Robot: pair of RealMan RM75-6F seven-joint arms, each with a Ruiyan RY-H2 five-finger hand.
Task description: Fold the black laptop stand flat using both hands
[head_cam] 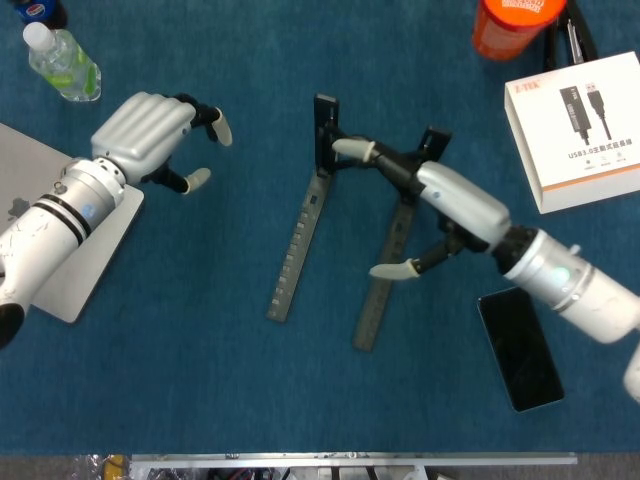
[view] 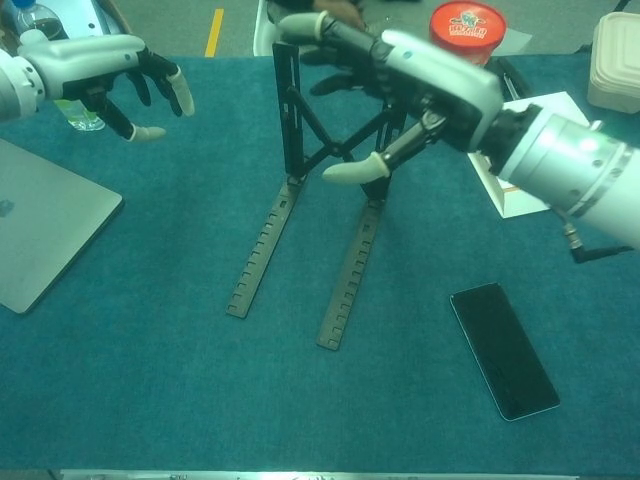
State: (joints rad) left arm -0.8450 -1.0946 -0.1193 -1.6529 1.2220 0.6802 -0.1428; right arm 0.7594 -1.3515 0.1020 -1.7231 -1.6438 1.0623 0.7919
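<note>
The black laptop stand [head_cam: 305, 225] sits mid-table, propped up: two notched rails on the cloth, two upright posts and a crossed brace [view: 330, 140] behind them. My right hand [head_cam: 440, 200] hovers above the stand's right side with fingers spread and nothing in it; in the chest view this right hand [view: 420, 70] is raised over the posts. My left hand [head_cam: 150, 135] hangs well left of the stand with its fingers partly curled but apart, and it holds nothing. That left hand [view: 110, 65] is clear of the stand in the chest view too.
A silver laptop [head_cam: 40, 250] lies at the left edge and a water bottle [head_cam: 62, 62] stands behind it. An orange cup [head_cam: 510, 25] and a white box [head_cam: 585, 130] are at the back right. A black phone [head_cam: 520, 350] lies right of the stand.
</note>
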